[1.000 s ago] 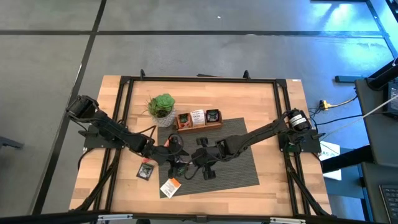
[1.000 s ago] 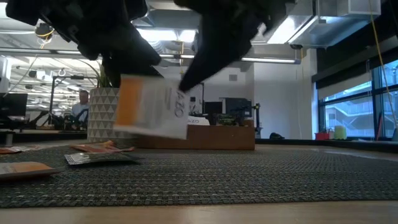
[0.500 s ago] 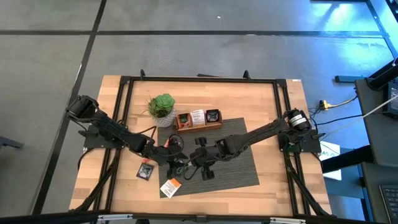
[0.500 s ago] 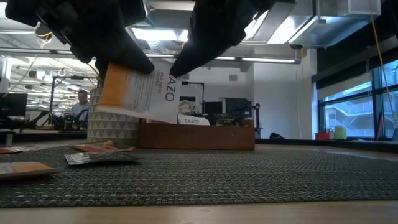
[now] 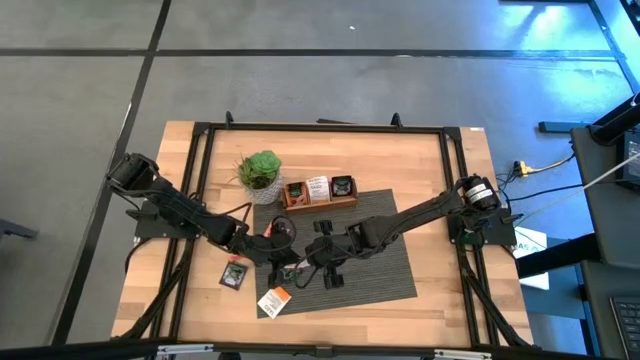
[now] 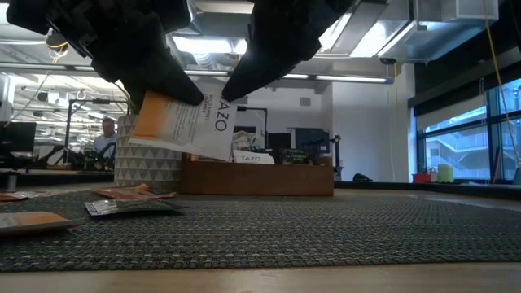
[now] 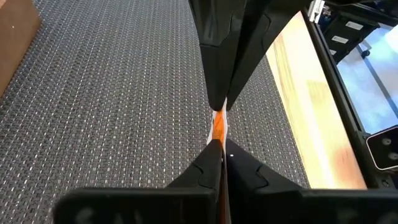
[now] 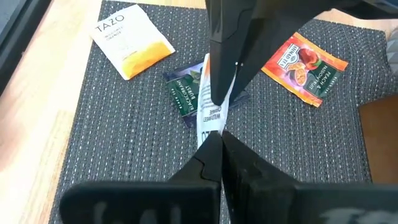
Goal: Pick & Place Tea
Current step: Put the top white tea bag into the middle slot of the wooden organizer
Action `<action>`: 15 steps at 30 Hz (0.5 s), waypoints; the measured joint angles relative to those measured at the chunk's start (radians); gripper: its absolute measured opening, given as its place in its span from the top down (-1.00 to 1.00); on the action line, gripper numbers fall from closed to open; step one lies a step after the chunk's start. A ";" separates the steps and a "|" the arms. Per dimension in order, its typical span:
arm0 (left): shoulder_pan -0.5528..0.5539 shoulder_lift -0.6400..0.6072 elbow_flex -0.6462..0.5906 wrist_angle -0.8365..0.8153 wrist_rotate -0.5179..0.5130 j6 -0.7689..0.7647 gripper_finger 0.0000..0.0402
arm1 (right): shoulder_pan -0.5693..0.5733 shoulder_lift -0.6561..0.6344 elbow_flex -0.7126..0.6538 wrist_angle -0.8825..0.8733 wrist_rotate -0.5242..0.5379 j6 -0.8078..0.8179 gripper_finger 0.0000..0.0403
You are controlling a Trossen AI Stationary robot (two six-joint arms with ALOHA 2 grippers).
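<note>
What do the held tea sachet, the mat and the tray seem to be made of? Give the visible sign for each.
Held tea sachet: probably matte printed paper; it stays flat and stiff, pinched by both the left gripper and the right gripper.
Mat: woven grey fibre or vinyl, going by its regular basket-weave texture.
Tray: wood, apparently plain brown and unglossy.

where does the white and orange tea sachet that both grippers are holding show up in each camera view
High view: mostly hidden between the two grippers above the mat, near the middle.
Low view: held sachet, upper left of centre, tilted, clear of the mat.
Left wrist view: edge-on orange sliver between the fingertips.
Right wrist view: white strip at centre.
Shared landmark: the grey woven mat.
</note>
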 joint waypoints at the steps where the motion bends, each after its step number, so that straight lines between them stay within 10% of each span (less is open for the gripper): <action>1: 0.000 0.000 0.000 0.000 0.000 0.000 0.98 | 0.000 0.000 0.000 0.001 0.000 0.002 0.96; 15: 0.000 -0.002 0.000 0.018 -0.002 0.034 0.99 | -0.002 -0.082 -0.025 -0.143 -0.021 0.013 0.24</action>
